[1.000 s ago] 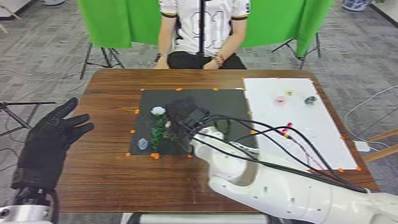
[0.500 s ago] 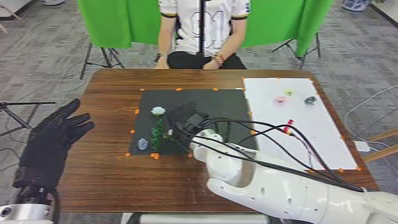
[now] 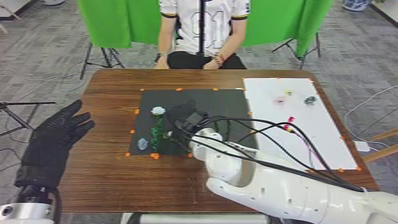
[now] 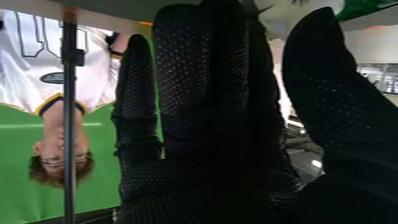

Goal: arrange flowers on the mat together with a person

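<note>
Just beside the straight fingers of the right hand (image 4: 204,125), its thumb spread wide, the round white fabric-looking flower (image 3: 158,111) lies on the dark rectangular mat (image 3: 231,103), probably light and crushable, its slim, likely bendable green stem (image 3: 155,132) suiting a gentle pinch.

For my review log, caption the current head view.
Right hand over the dark mat beside a white flower; left hand open.

On the table (image 3: 115,185), the mat (image 3: 226,100) bears a flower (image 3: 158,111) at nine o'clock and a loose piece (image 3: 142,144) at eight. The sheet (image 3: 265,111) lies at the mat's three o'clock — three small items (image 3: 310,100) towards its twelve, another item (image 3: 290,120) near its centre.
</note>
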Controlling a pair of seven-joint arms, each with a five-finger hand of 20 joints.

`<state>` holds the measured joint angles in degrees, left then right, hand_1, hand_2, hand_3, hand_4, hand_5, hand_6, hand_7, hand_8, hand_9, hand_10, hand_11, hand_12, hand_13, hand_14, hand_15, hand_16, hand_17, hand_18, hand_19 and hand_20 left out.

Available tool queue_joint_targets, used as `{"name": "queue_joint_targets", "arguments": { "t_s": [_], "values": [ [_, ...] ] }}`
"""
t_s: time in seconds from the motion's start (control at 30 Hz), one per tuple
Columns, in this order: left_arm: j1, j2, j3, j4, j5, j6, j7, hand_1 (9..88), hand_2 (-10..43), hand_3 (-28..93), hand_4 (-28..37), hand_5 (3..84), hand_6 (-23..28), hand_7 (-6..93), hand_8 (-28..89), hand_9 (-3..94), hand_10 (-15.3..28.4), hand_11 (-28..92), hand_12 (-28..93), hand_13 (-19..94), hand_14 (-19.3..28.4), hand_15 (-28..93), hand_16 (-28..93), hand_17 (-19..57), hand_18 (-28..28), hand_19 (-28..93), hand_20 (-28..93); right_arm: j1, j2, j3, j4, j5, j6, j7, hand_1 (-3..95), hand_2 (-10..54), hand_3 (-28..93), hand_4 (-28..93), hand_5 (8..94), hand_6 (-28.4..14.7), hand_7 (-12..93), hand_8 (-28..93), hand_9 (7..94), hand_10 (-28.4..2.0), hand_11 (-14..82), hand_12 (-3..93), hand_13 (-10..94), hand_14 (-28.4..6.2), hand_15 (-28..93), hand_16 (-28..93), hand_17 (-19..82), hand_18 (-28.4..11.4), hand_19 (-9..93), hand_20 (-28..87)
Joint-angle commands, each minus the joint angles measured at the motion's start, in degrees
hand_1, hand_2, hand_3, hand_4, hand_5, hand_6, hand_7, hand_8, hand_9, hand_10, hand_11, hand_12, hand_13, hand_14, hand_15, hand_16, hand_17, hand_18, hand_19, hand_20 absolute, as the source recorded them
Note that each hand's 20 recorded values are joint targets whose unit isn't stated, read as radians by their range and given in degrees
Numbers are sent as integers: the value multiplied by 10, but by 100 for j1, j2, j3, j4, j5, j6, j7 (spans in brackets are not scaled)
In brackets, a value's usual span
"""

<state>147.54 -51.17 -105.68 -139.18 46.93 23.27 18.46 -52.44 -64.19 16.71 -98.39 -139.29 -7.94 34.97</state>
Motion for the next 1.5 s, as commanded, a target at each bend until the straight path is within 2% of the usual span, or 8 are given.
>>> {"name": "queue_joint_targets", "arguments": {
  "t_s": [0.03, 0.13, 0.3, 0.67, 0.9, 1.13, 1.27, 1.5],
  "values": [
    [140, -24, 12, 30, 5, -25, -17, 222, 54, 779, -283, 340, 105, 96, -73, 308, 268, 157, 147, 188, 284, 426, -55, -116, 261, 484, 141, 8, 39, 83, -140, -76, 82, 104, 461, -95, 679, -282, 636, 28, 179, -133, 794, -76, 282, 242, 741, -54, 566, 172, 275, -159, 770, 65],
    [214, -81, 1, 6, 28, -30, -36, 223, 54, 779, -283, 341, 107, 88, -69, 306, 268, 150, 151, 187, 284, 420, -51, -116, 261, 483, 145, -58, 31, 225, -203, -34, 64, 59, 461, -95, 684, -281, 636, 28, 178, -134, 797, -75, 271, 254, 740, -54, 567, 170, 275, -159, 769, 66],
    [325, 9, 46, -11, -46, 125, 114, 221, 56, 774, -283, 336, 104, 79, -66, 304, 257, 147, 156, 193, 284, 431, -45, -112, 259, 485, 149, -156, 130, 423, -343, -127, 357, 53, 451, -95, 696, -273, 633, 27, 177, -134, 795, -78, 277, 251, 736, -57, 567, 170, 272, -160, 766, 67],
    [345, -5, 130, -24, -15, 109, 36, 218, 59, 764, -283, 327, 88, 84, -65, 310, 226, 188, 151, 202, 284, 479, -62, -104, 256, 494, 148, -1008, 248, 1545, -775, 181, 415, 176, 436, -85, 708, -258, 627, 18, 169, -132, 778, -91, 292, 224, 725, -67, 566, 163, 265, -164, 762, 72],
    [431, -70, 112, -39, 30, 113, 51, 212, 55, 765, -283, 321, 73, 111, -79, 316, 206, 229, 136, 212, 274, 504, -79, -98, 255, 504, 140, -2139, 353, 3084, -1578, 1984, 937, -78, 417, -66, 722, -245, 634, 8, 160, -126, 766, -111, 301, 197, 711, -82, 568, 157, 259, -170, 763, 75],
    [539, -222, -43, -38, 183, 51, -67, 204, 49, 766, -283, 319, 64, 131, -92, 318, 202, 249, 124, 216, 270, 517, -91, -98, 255, 505, 129, -3741, 127, 5218, -2372, 4974, 590, -679, 331, -19, 756, -241, 608, -14, 141, -116, 692, -153, 262, 163, 620, -134, 577, 131, 200, -188, 713, 71],
    [594, -234, -78, -40, 203, -54, -13, 190, 48, 768, -283, 317, 59, 134, -97, 317, 196, 250, 115, 212, 268, 513, -97, -105, 252, 493, 118, -4495, -159, 6289, -2509, 6642, 254, -918, 291, 5, 758, -247, 572, -20, 136, -114, 630, -170, 232, 155, 548, -164, 576, 110, 153, -201, 675, 79],
    [505, -250, -92, 20, 282, -327, -4, 166, 48, 757, -283, 314, 50, 130, -100, 308, 186, 225, 106, 206, 261, 483, -98, -114, 242, 461, 101, -5295, -364, 7140, -2533, 7684, 202, -1236, 246, 26, 753, -245, 529, -27, 120, -107, 567, -190, 194, 147, 490, -192, 563, 89, 128, -207, 647, 103]
  ]
}}
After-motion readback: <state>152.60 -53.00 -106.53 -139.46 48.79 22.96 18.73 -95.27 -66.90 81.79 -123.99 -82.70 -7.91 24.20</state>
